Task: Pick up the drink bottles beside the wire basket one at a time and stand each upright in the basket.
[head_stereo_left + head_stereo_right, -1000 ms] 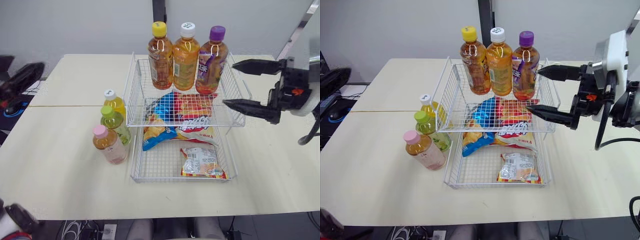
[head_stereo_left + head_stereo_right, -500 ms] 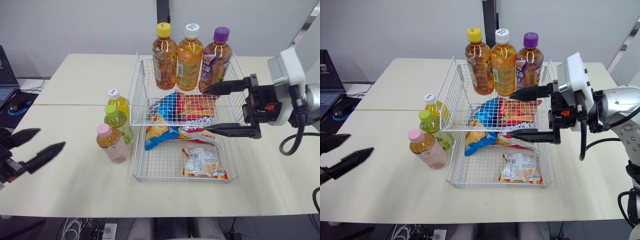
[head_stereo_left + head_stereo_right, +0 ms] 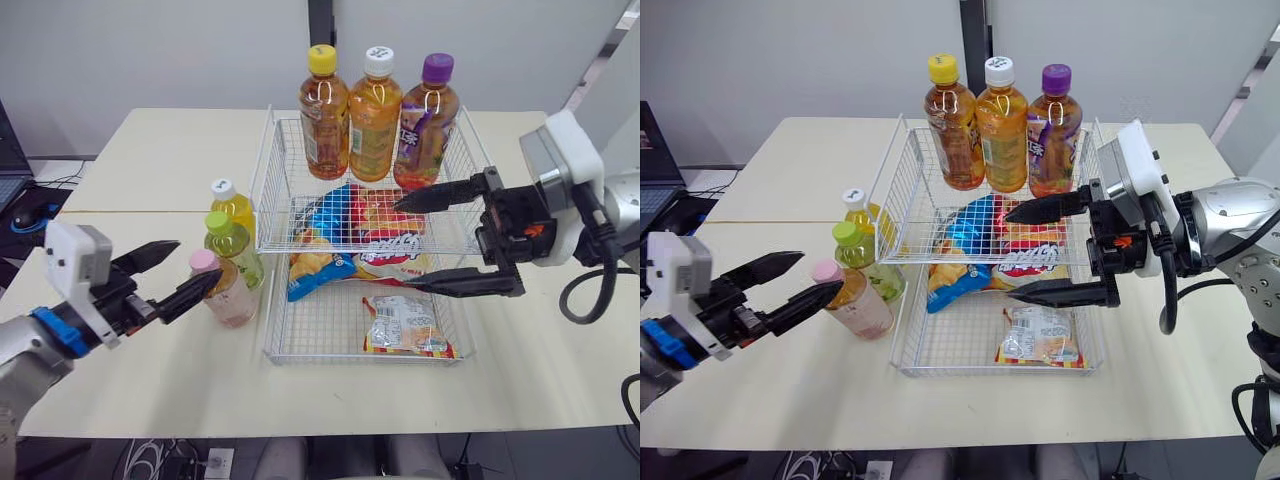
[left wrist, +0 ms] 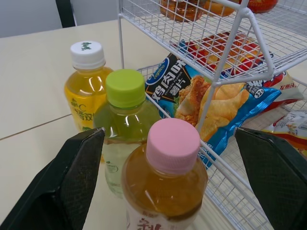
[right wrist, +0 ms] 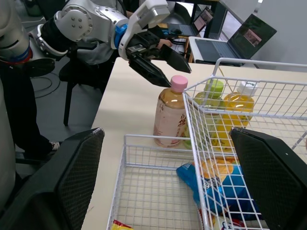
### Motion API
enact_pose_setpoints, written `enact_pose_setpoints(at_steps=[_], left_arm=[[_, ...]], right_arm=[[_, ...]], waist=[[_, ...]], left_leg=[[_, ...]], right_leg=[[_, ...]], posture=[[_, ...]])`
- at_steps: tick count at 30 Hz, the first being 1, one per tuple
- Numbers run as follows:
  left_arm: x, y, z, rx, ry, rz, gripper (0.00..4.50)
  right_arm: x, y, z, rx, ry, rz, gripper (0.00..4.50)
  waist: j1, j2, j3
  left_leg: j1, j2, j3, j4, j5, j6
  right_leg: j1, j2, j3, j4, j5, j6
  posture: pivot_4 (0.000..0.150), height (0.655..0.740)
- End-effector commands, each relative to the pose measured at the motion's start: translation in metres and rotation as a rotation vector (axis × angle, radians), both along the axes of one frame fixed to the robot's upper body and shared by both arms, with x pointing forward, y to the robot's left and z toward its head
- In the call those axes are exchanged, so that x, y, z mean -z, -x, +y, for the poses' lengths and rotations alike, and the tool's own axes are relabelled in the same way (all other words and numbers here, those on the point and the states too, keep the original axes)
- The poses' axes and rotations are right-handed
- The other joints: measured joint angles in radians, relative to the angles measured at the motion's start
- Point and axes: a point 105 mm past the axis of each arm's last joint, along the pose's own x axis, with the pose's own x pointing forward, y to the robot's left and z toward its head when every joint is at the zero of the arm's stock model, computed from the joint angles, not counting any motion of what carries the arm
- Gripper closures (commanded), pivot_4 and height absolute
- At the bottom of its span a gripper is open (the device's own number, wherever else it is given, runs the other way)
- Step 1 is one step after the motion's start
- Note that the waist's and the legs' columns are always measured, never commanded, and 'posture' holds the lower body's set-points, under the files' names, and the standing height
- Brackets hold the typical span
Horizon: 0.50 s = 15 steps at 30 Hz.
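Note:
Three bottles stand on the table just left of the two-tier wire basket (image 3: 300, 358): a pink-capped one (image 3: 222, 290) nearest, a green-capped one (image 3: 232, 248) behind it, and a white-capped yellow one (image 3: 228, 203) farthest. My left gripper (image 3: 197, 262) is open at the pink cap's height, one finger on each side of the cap (image 4: 172, 143) without touching. My right gripper (image 3: 403, 245) is open over the basket's right half, holding nothing. In the right wrist view the pink-capped bottle (image 5: 170, 115) stands outside the basket wall.
Three more bottles, with yellow (image 3: 323, 98), white (image 3: 374, 100) and purple (image 3: 424, 108) caps, stand upright at the back of the upper tier. Snack bags (image 3: 345, 265) and a small packet (image 3: 403, 325) lie in the lower tier. A laptop (image 3: 655, 140) sits far left.
My left arm has come in from the left edge up to the pink-capped bottle, gripper open. My right gripper has moved from the basket's right side in over it. No bottle has moved.

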Motion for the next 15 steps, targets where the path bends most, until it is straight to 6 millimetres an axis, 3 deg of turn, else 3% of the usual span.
enact_pose_setpoints(at_steps=[1, 8, 11, 15], left_arm=[[-0.005, -0.003, -0.005, 0.004, -0.007, -0.049, 0.02], [-0.002, -0.007, -0.008, -0.008, -0.007, -0.078, 0.02], [0.002, -0.007, -0.008, -0.004, 0.014, -0.065, 0.55], [0.007, -0.007, -0.009, 0.013, 0.032, -0.035, 1.75]], right_arm=[[-0.009, 0.009, -0.001, -0.018, -0.008, -0.041, 0.0], [-0.012, 0.01, -0.004, -0.01, -0.015, -0.049, 0.0], [-0.013, 0.009, -0.004, -0.007, -0.02, -0.053, 0.0], [-0.014, 0.008, -0.003, -0.002, -0.027, -0.057, 0.0]], waist=[[0.0, 0.0, 0.0], [0.0, 0.0, 0.0], [0.0, 0.0, 0.0], [0.0, 0.0, 0.0]], left_leg=[[0.0, 0.0, 0.0, 0.0, 0.0, 0.0], [0.0, 0.0, 0.0, 0.0, 0.0, 0.0], [0.0, 0.0, 0.0, 0.0, 0.0, 0.0], [0.0, 0.0, 0.0, 0.0, 0.0, 0.0]], right_leg=[[0.0, 0.0, 0.0, 0.0, 0.0, 0.0], [0.0, 0.0, 0.0, 0.0, 0.0, 0.0], [0.0, 0.0, 0.0, 0.0, 0.0, 0.0], [0.0, 0.0, 0.0, 0.0, 0.0, 0.0]], posture=[[0.15, 0.74], [0.15, 0.74], [0.15, 0.74], [0.15, 0.74]])
